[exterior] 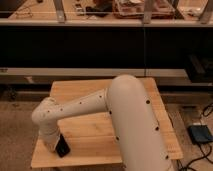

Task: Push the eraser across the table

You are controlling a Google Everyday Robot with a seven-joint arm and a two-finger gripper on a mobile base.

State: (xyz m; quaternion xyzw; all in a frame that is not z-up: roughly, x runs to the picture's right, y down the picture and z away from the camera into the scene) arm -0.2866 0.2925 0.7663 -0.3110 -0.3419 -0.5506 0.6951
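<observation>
Eraser (63, 148) position? (Lee)
Front-left corner of the counter (95, 131), close to the front edge. Black slab, well away from the back edge. Flat or tipped up: can't tell from this angle (Mo)
Jaws? (Lee)
At the tip of the arm (80, 107), low over that same corner, at the left end of the eraser. The wrist (51, 139) hides them, so clenched or released: can't tell. No gap visible between wrist end and eraser, looks like contact (Mo)
Arm layout? (Lee)
Big white link fills the lower centre-right and covers the counter's middle and part of its front. The forearm runs left from it above the planks, bends near the left edge, then drops straight down to the wrist. Black dots along the shell (Mo)
Surroundings? (Lee)
Dark cabinet (100, 47) runs wide behind the counter, with a lit shelf (135, 9) on top holding things I can't identify. Blue box (200, 134) on the floor (20, 130) to the right, apart from the counter, with a cable (202, 156) near it (Mo)
Counter itself? (Lee)
Light wood planks, seams running left-right, back half bare where the arm doesn't cover it (Mo)
</observation>
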